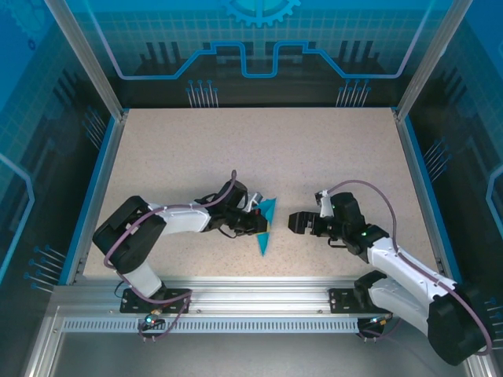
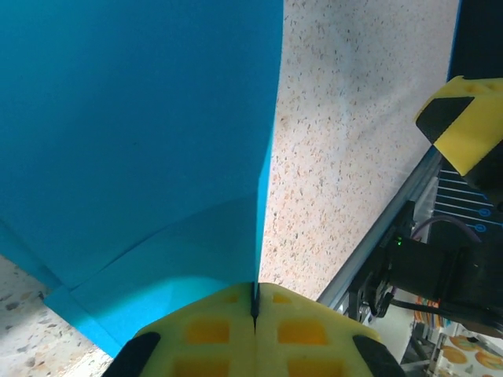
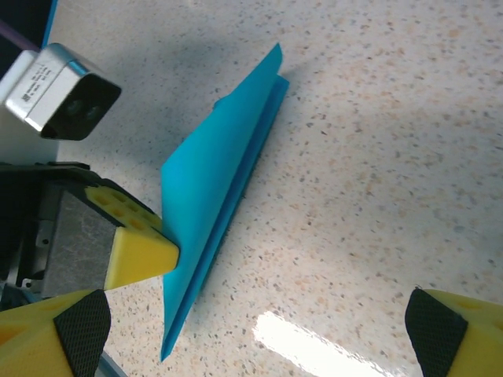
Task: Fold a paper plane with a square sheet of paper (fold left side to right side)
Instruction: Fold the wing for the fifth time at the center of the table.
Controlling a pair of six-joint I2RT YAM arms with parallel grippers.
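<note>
The square sheet of paper [image 1: 267, 224] is cyan-blue and folded into a narrow pointed dart, the paper plane, at the table's middle with its tip toward the near edge. My left gripper [image 1: 256, 225] is shut on its folded layers from the left. In the left wrist view the yellow pads [image 2: 204, 330] pinch the paper's edge [image 2: 141, 118], which stands up from the table. My right gripper [image 1: 292, 222] stands open just right of the paper, apart from it. The right wrist view shows the paper [image 3: 216, 184] with the left fingertip [image 3: 137, 251] against it, and nothing between the right gripper [image 3: 255, 338] fingers.
The speckled tabletop [image 1: 330, 157] is bounded by blue side rails [image 1: 420, 181] and an aluminium frame along the near edge [image 1: 259, 294]. The left wrist camera housing [image 3: 59, 90] sits close above the paper.
</note>
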